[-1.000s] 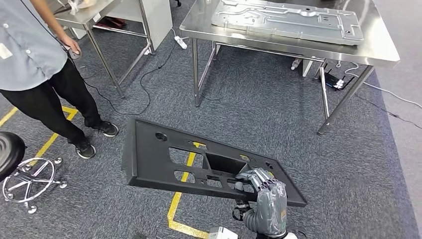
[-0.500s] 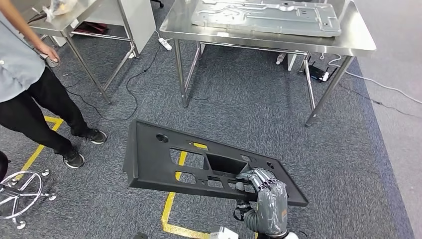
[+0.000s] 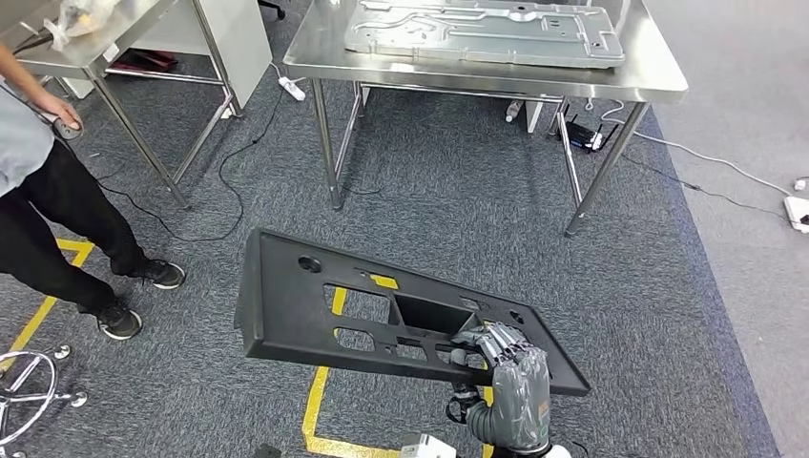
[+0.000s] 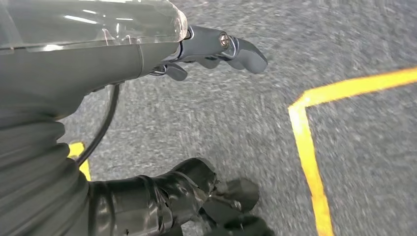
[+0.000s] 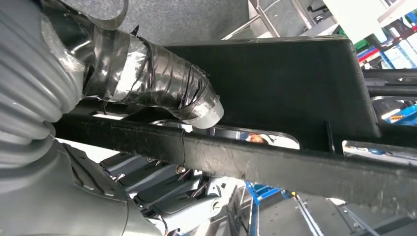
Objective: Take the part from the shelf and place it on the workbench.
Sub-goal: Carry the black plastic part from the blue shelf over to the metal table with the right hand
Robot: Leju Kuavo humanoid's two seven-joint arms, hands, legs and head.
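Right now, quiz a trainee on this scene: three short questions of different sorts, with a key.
1. True or false: the right hand holds the black panel.
2. What lies on the steel workbench? A) a silver metal plate B) a cardboard box C) a blue crate
3. Fill in: the yellow tape on the floor passes under the ____.

Key: 1 true. 2 A, the metal plate. 3 panel.
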